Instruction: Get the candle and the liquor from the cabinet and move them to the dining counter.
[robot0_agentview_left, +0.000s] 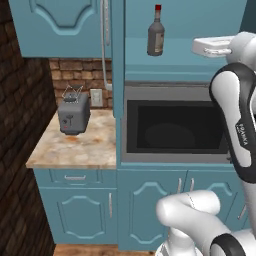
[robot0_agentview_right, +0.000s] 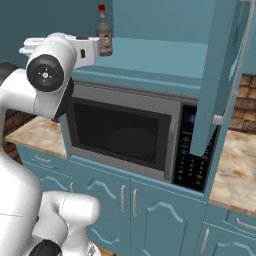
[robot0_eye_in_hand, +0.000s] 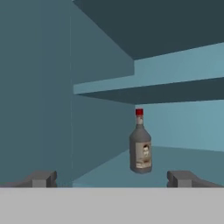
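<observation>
The tool stands wide open with nothing between its 2 dark fingertips, aimed into the open teal-blue upper wall cabinet. Ahead of it, apart from both fingertips, the dark grey glass liquor bottle with a red cap and pale label stands upright on the cabinet's bottom shelf. Below the cabinet sits a silver microwave with a dark window. To its left, a grey toaster rests on a small orange-mottled marble worktop against a brick wall.
</observation>
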